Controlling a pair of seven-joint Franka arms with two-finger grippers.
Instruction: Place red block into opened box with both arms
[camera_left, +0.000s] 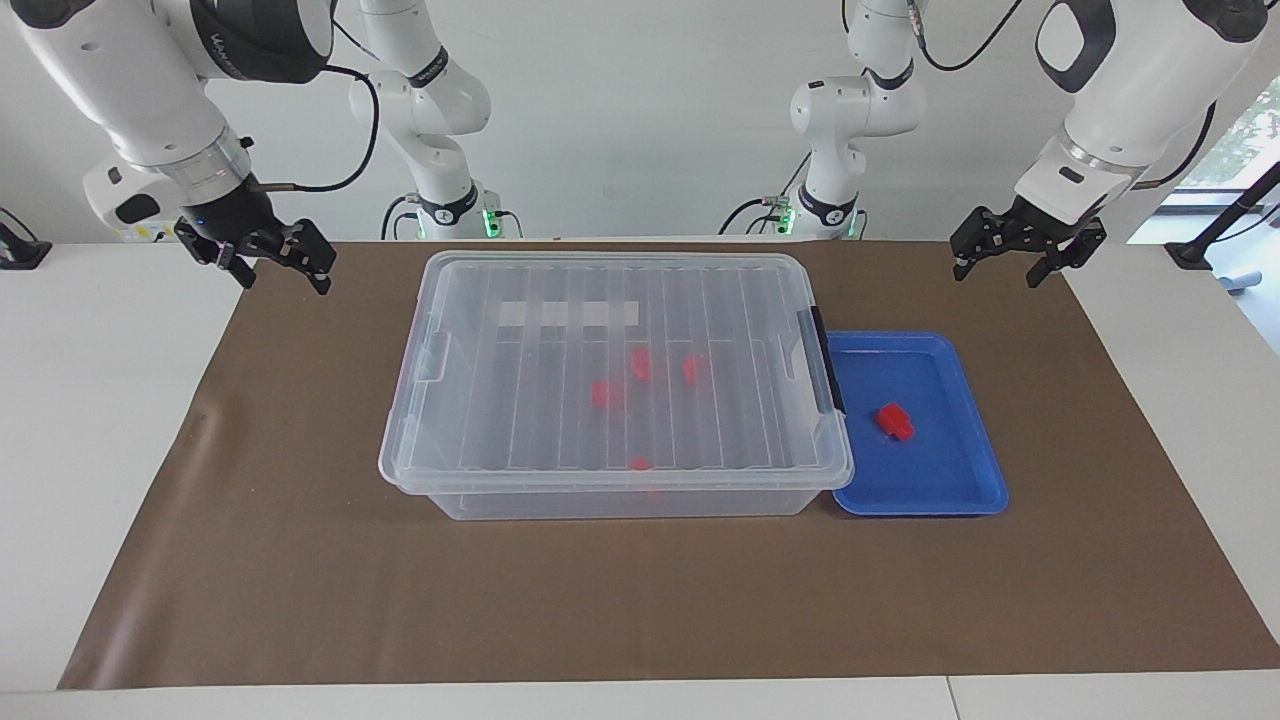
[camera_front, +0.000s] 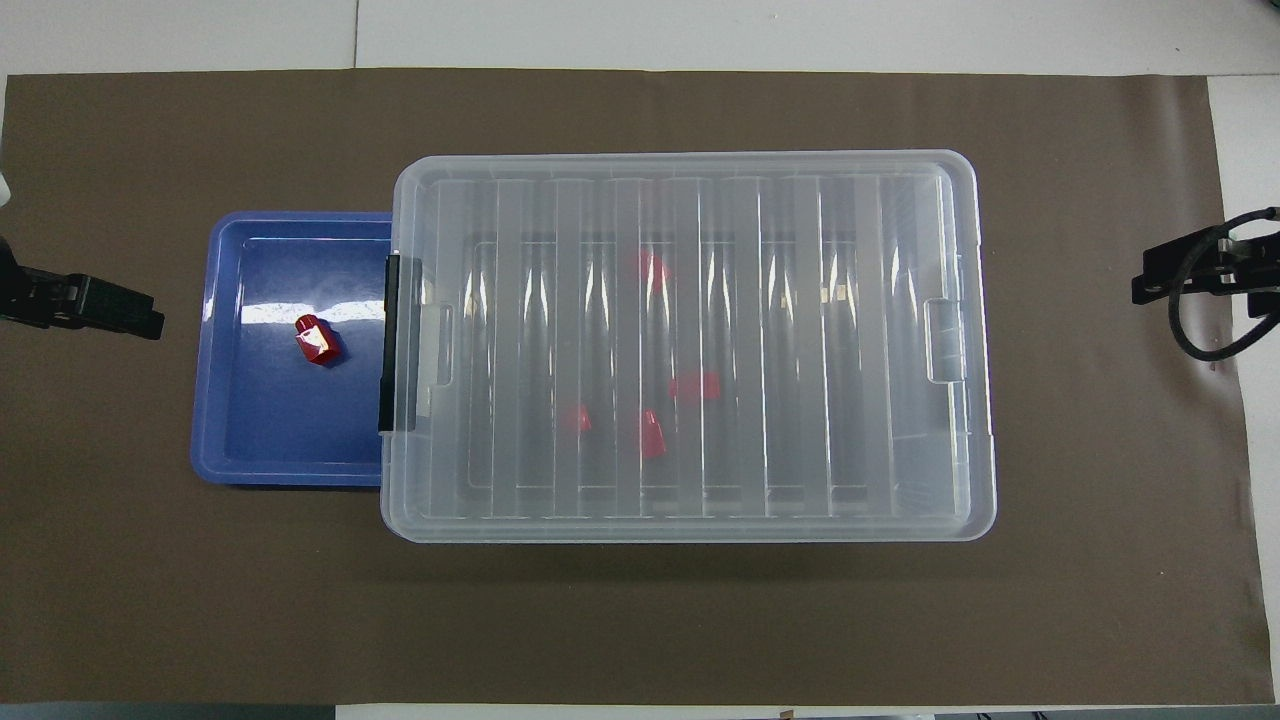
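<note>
One red block (camera_left: 895, 421) (camera_front: 317, 340) lies in a shallow blue tray (camera_left: 930, 380) (camera_front: 280, 430), beside the box toward the left arm's end of the table. The box (camera_left: 560, 420) (camera_front: 800, 350) is a clear bin in the middle with its ribbed lid lying on top and a black latch (camera_left: 826, 360) at the tray end. Several more red blocks (camera_left: 606, 394) (camera_front: 695, 386) show through the lid. My left gripper (camera_left: 1000, 272) (camera_front: 100, 305) hangs open and empty above the mat by the tray's end. My right gripper (camera_left: 283, 280) (camera_front: 1190, 280) hangs open and empty past the box's other end.
A brown paper mat (camera_left: 300, 560) covers the middle of the white table (camera_left: 90, 400). The tray's edge sits right against the box's latch end. Both arm bases stand at the robots' edge of the mat.
</note>
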